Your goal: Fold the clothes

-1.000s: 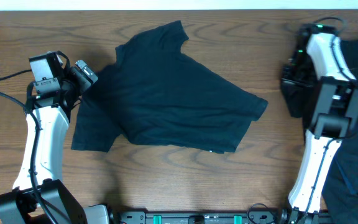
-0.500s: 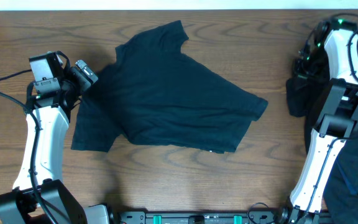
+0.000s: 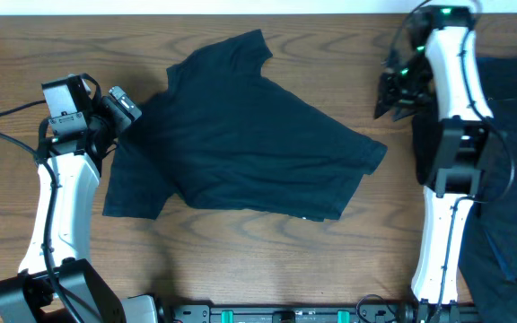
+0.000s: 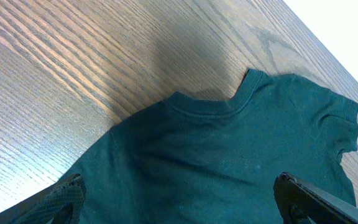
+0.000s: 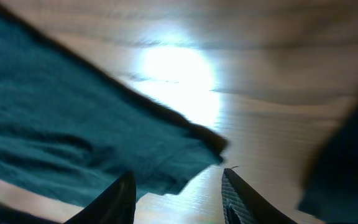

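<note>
Right pincer (image 5: 178,180), jaws apart, near T-shirt (image 3: 249,144)

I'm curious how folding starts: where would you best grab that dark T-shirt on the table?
Probably the pointed right-end corner of the T-shirt, approached from the right by the right gripper with open fingers: it lies flat, juts onto bare table, and sits nearest that arm.

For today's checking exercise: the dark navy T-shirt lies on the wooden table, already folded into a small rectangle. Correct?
No. The dark navy T-shirt lies on the wooden table, but it is spread open, not folded into a small rectangle, as the overhead view shows.
</note>
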